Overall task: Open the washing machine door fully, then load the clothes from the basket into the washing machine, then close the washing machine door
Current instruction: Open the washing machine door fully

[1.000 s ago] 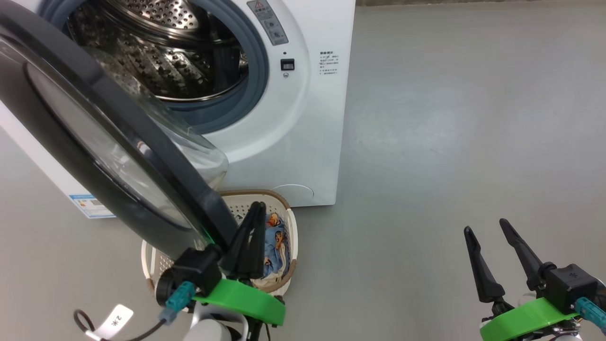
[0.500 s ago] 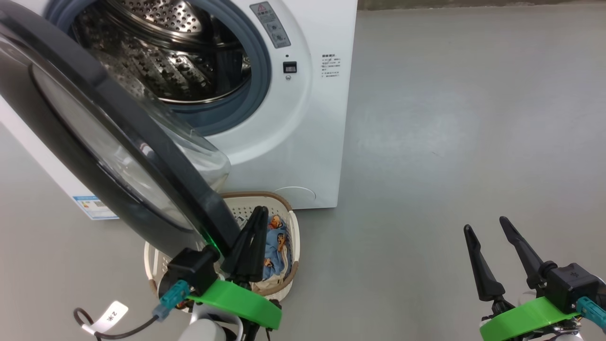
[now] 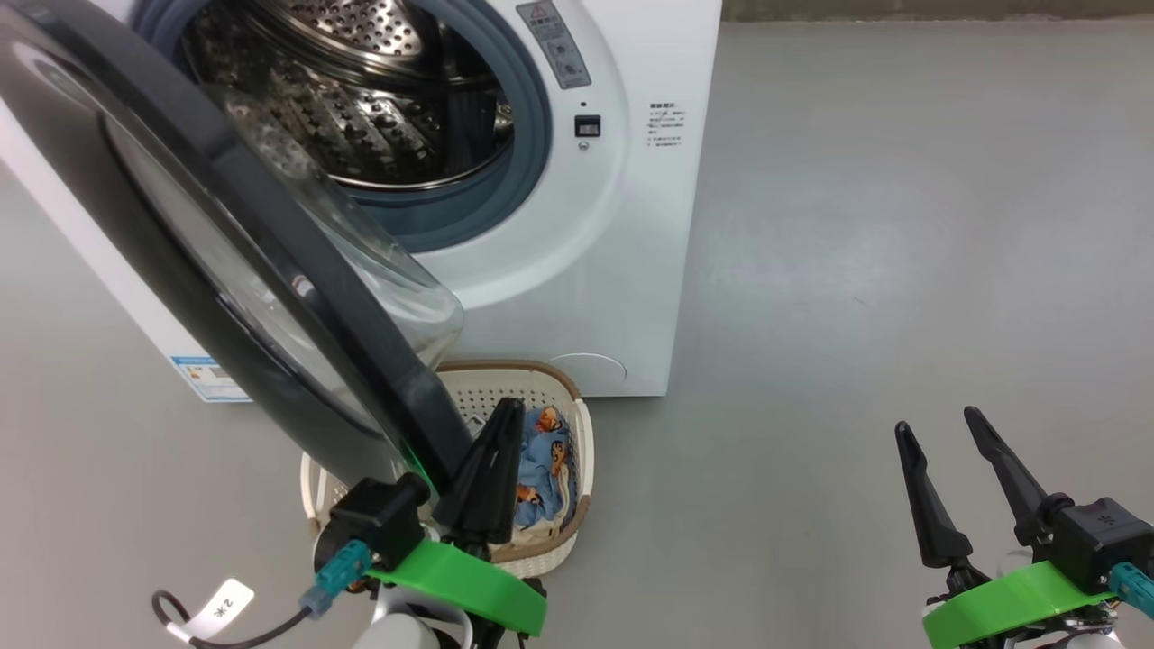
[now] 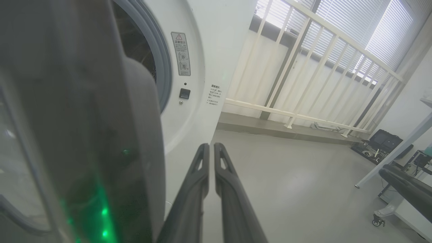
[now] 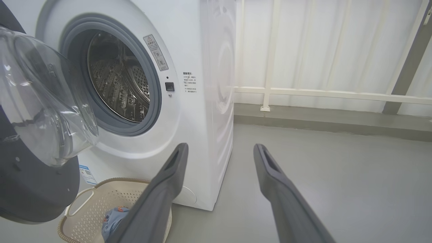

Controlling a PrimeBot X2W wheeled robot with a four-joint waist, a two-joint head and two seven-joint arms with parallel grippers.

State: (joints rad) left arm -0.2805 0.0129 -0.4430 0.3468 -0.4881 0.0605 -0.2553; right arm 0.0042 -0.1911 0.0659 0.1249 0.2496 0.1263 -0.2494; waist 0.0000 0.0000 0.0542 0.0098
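Washing machine door: part-open, black rim slanting from upper left to lower centre of head view, overhanging basket. Left gripper: fingers pressed together, empty, just right of door's lower edge, contact unclear. It is nearer arm for pushing door wider, leftward. Clothes in basket. Right gripper: spread wide, empty, lower right, well apart.

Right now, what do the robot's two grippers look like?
The left gripper and right gripper each have two long dark fingers, a black block, a green bracket and a teal connector. The left has a cable with a white tag.
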